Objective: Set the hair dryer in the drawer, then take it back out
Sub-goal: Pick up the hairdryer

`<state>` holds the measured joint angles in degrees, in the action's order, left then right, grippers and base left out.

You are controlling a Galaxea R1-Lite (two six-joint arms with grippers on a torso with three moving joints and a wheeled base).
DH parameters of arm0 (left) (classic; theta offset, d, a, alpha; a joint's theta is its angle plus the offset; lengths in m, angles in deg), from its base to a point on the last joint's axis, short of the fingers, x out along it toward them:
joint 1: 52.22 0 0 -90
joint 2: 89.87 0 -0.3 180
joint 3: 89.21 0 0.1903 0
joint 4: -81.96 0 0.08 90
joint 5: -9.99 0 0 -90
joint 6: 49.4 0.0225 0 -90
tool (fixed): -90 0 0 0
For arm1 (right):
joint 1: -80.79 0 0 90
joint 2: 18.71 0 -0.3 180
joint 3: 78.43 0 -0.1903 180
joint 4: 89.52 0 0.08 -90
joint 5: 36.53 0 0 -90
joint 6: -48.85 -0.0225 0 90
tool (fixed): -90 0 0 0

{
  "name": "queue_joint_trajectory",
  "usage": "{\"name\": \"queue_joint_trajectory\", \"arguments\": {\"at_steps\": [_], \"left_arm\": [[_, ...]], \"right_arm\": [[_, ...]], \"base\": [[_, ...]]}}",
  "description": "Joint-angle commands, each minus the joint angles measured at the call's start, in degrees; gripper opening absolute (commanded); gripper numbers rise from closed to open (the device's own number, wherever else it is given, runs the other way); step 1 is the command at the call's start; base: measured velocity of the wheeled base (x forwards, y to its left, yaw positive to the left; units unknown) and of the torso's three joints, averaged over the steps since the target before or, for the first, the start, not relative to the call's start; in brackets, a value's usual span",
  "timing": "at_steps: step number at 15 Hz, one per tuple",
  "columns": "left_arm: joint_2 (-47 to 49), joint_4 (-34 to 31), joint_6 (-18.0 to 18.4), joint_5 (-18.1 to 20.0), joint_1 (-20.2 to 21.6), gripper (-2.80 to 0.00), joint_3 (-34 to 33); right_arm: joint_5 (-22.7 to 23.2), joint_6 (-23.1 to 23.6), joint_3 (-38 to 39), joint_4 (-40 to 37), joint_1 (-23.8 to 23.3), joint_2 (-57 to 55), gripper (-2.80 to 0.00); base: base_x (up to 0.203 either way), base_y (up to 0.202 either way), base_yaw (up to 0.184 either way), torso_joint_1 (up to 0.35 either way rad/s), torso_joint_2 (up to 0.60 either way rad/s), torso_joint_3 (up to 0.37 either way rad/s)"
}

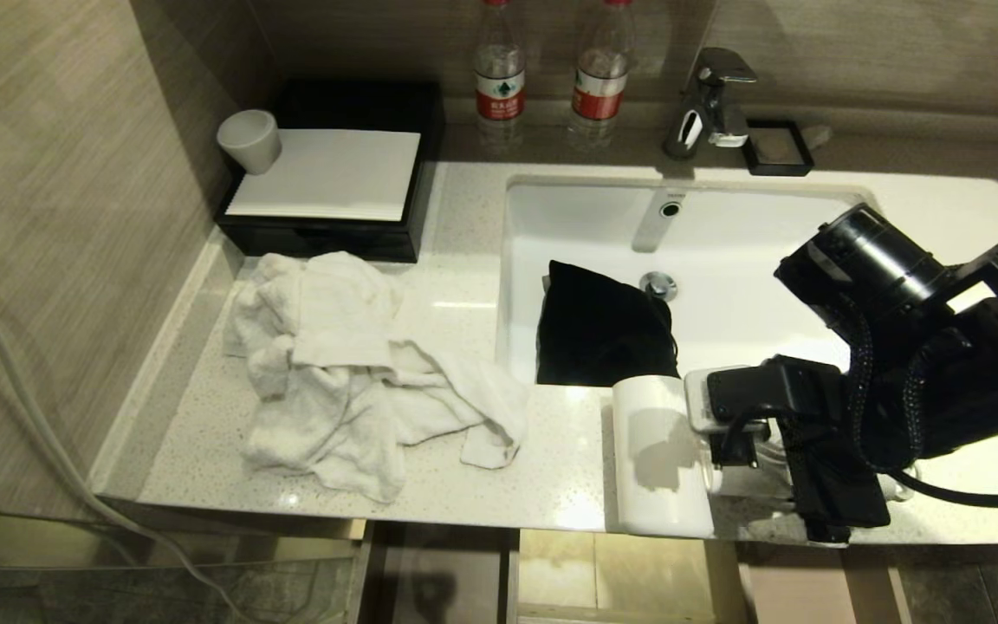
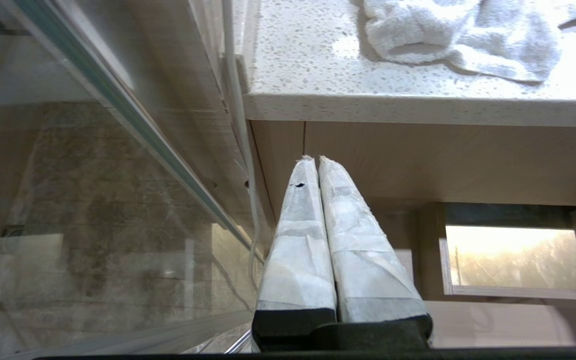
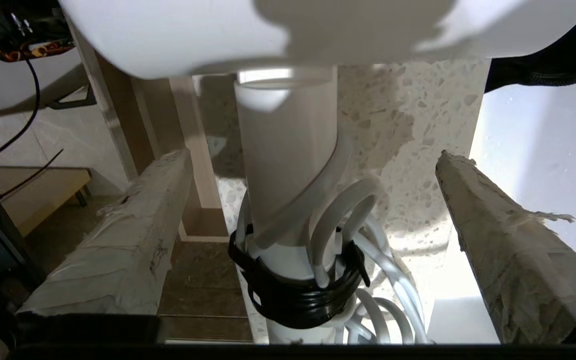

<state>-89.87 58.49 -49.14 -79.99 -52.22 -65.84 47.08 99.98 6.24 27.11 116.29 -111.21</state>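
The hair dryer (image 1: 659,455) lies at the tabletop's (image 1: 464,485) front edge, smooth, rigid and probably light, so the right claw (image 3: 313,240), fingers wide apart astride its slim handle, should pinch there above the bundled cord (image 3: 363,280).

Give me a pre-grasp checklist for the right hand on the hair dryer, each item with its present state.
1. Right hand open: ok, fingers spread wide.
2. Hair dryer handle between the fingers: ok, seen from the right wrist view.
3. Fingers closed on the handle: not ok, gaps on both sides.
4. Cord bundled by the black tie: ok.
5. Drawer open below the countertop edge: ok, though how far cannot be told.
6. Left hand clear of the work: ok, shut and parked low beside the vanity.
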Motion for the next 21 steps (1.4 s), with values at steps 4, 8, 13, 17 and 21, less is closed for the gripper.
{"name": "queue_joint_trajectory", "arguments": {"at_steps": [4,8,13,17,21], "left_arm": [[0.00,0.01,0.00,-0.02,0.00,-2.80,-0.09],[0.00,0.01,0.00,-0.02,0.00,-2.80,-0.09],[0.00,0.01,0.00,-0.02,0.00,-2.80,-0.09],[0.00,0.01,0.00,-0.02,0.00,-2.80,-0.09],[0.00,0.01,0.00,-0.02,0.00,-2.80,-0.09]], "right_arm": [[0.11,-1.42,0.08,1.35,1.43,-1.44,0.00],[0.41,-1.57,0.60,3.08,2.11,-1.89,0.00],[0.41,-1.66,2.80,7.48,2.64,-2.42,0.00],[0.45,-1.66,3.59,10.43,2.64,-4.23,0.00],[0.50,-1.66,3.59,10.73,2.64,-4.35,0.00]], "base": [[0.000,0.000,0.000,0.000,0.00,0.000],[0.000,0.000,0.000,0.000,0.00,0.000],[0.000,0.000,0.000,0.000,0.00,0.000],[0.000,0.000,0.000,0.000,0.00,0.000],[0.000,0.000,0.000,0.000,0.00,0.000]]}}
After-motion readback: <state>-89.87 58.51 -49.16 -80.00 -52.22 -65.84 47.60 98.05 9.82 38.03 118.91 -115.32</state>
